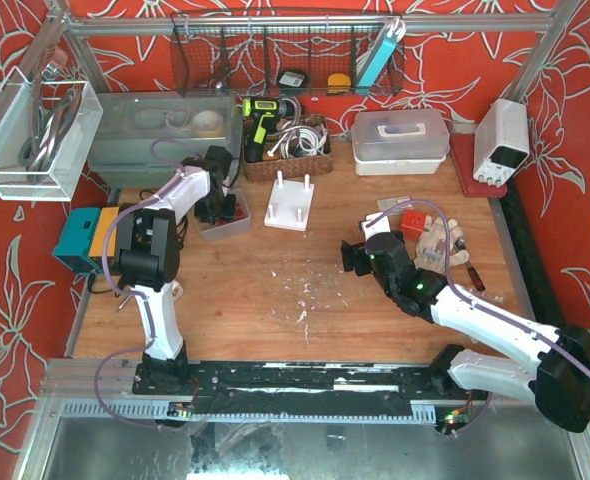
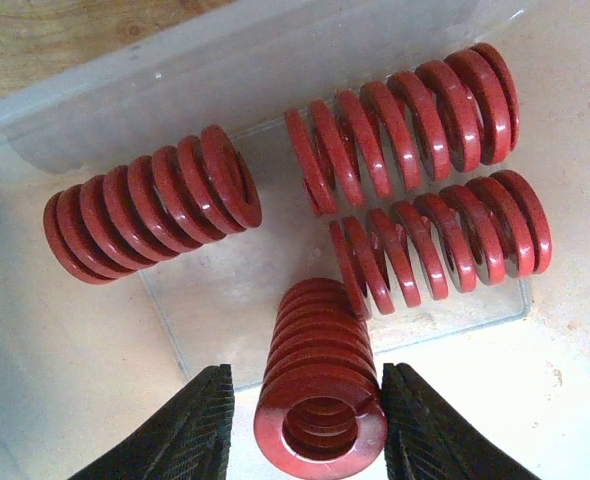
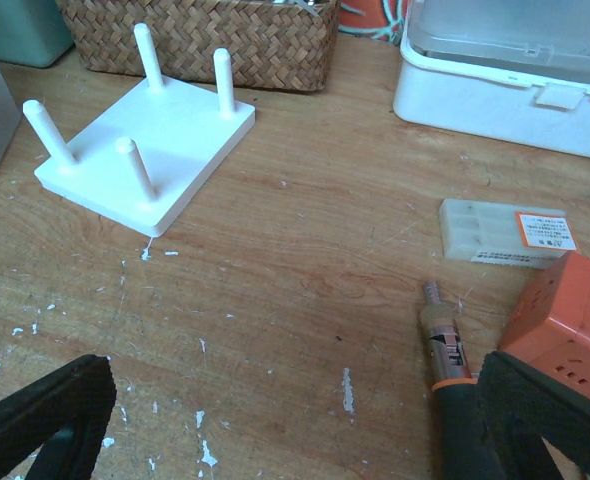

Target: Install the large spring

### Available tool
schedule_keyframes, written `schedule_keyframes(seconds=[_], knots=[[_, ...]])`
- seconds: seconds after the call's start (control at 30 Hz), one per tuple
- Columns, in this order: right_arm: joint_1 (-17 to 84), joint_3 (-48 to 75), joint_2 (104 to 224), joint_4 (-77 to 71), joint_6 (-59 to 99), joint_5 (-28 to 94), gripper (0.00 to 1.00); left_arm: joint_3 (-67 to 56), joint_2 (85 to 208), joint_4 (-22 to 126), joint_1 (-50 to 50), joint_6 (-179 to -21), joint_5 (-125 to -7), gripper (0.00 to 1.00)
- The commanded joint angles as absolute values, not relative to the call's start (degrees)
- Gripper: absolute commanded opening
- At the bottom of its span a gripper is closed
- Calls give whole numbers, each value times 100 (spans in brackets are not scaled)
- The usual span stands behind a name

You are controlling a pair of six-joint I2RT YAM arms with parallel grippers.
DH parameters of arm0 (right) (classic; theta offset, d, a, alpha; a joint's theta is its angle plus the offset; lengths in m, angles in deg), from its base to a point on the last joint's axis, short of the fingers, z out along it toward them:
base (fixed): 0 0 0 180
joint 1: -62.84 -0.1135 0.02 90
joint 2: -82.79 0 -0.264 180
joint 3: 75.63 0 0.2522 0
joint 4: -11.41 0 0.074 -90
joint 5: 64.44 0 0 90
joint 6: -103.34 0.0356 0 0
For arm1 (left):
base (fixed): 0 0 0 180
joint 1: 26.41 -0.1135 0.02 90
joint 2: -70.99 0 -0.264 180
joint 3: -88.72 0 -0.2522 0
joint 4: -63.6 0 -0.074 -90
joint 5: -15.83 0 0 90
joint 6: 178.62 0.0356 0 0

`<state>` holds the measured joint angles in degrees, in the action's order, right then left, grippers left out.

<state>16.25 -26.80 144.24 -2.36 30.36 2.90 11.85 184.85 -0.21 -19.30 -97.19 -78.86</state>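
As L gripper (image 2: 305, 368) gapes, spring (image 2: 315, 340) lies btwn fingers (image 2: 190, 435).

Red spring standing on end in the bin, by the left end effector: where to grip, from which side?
Pinch the red spring across its outer coils just below the top ring, coming down along its axis. It stands on end in the bin, ring facing the wrist camera, and the open left end effector straddles it.
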Motion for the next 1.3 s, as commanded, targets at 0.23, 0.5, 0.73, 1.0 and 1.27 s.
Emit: schedule_keyframes(seconds=[0.23,0.5,0.73,1.0,1.27], knots=[[1582,-2730,14299,-291,2974,139,99,1169,18768,-312,-1921,-9731,-7699,41],[1585,-2739,14283,-303,2978,122,99,1284,18571,-404,-1920,-9722,-7842,20],[1589,-2742,14279,-290,2976,115,99,1591,18234,-635,-1920,-9749,-8082,15],[1586,-2747,14281,-297,2987,101,99,1872,17628,-662,-1849,-9741,-8214,12],[1586,-2743,14310,-296,2978,77,99,2490,17486,-804,-1417,-9693,-8052,11]])
